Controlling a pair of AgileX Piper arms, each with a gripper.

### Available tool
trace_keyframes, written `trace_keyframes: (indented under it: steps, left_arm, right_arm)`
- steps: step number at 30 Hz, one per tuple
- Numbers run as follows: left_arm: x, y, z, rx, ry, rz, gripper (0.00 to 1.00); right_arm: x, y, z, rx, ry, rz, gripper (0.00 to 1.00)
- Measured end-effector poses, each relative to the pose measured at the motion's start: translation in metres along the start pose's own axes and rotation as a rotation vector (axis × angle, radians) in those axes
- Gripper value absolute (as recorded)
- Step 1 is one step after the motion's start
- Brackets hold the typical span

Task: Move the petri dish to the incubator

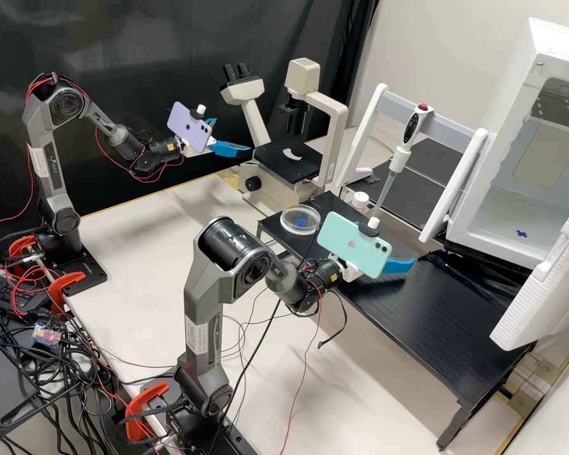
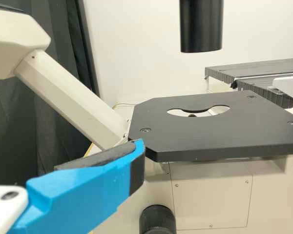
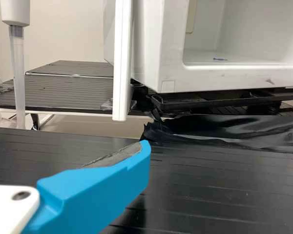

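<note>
In the high view the clear round petri dish (image 1: 299,221) lies on the near left end of the black raised table, with a blue mark showing through it. The incubator (image 1: 494,218) is the white box at right, its door ajar and a blue cross on its floor; its front also shows in the right wrist view (image 3: 161,73). My left gripper (image 1: 232,135) is open in front of the microscope, left of the dish; one finger shows at its wrist view's edge (image 2: 132,163). Right of the dish, my right gripper (image 1: 398,265) hangs open and empty over the black table (image 3: 136,163).
The microscope (image 1: 287,161) stands behind the dish. A pipette (image 1: 400,158) on a stand and a small white bottle (image 1: 360,201) are between dish and incubator. The incubator's white door (image 1: 544,284) juts over the black table (image 1: 423,309). Loose cables (image 1: 50,354) lie at lower left.
</note>
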Motion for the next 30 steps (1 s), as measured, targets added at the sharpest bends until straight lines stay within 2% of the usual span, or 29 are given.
trace_keyframes:
  steps: [2,4,5,6,7,8,9,10,11,12,15,17,20,24,30]
  left_arm:
    - [0.0,0.0,0.0,0.0,0.0,0.0,1.0]
    - [0.0,0.0,0.0,0.0,0.0,0.0,1.0]
    - [0.0,0.0,0.0,0.0,0.0,0.0,1.0]
    - [0.0,0.0,0.0,0.0,0.0,0.0,1.0]
    - [0.0,0.0,0.0,0.0,0.0,0.0,1.0]
    - [0.0,0.0,0.0,0.0,0.0,0.0,1.0]
    - [0.0,0.0,0.0,0.0,0.0,0.0,1.0]
    - [0.0,0.0,0.0,0.0,0.0,0.0,1.0]
    - [0.0,0.0,0.0,0.0,0.0,0.0,1.0]
    - [0.0,0.0,0.0,0.0,0.0,0.0,1.0]
    - [0.0,0.0,0.0,0.0,0.0,0.0,1.0]
    - [0.0,0.0,0.0,0.0,0.0,0.0,1.0]
    - [0.0,0.0,0.0,0.0,0.0,0.0,1.0]
    - [0.0,0.0,0.0,0.0,0.0,0.0,1.0]
    - [0.0,0.0,0.0,0.0,0.0,0.0,1.0]
  right_arm:
    - [0.0,0.001,-0.001,0.0,0.002,0.002,1.0]
    - [-0.02,-0.001,-0.016,0.037,0.028,0.011,1.0]
    - [-0.032,-0.001,-0.026,0.041,0.068,0.014,1.0]
    - [-0.051,0.001,-0.042,0.042,0.156,0.031,1.0]
    - [-0.06,0.002,-0.05,0.038,0.204,0.038,1.0]
    - [-0.08,0.006,-0.066,0.032,0.317,0.075,1.0]
    - [-0.098,0.009,-0.077,0.039,0.412,0.116,1.0]
    - [-0.107,0.012,-0.084,0.044,0.47,0.141,1.0]
    - [-0.127,0.015,-0.095,0.055,0.568,0.172,1.0]
    - [-0.14,0.018,-0.101,0.063,0.635,0.201,1.0]
    - [-0.172,0.024,-0.113,0.096,0.798,0.268,1.0]
    - [-0.183,0.023,-0.119,0.128,0.854,0.286,1.0]
    - [-0.19,0.016,-0.125,0.128,0.876,0.25,1.0]
    - [-0.19,0.007,-0.127,0.097,0.874,0.2,1.0]
    - [-0.18,-0.001,-0.123,0.062,0.824,0.176,1.0]
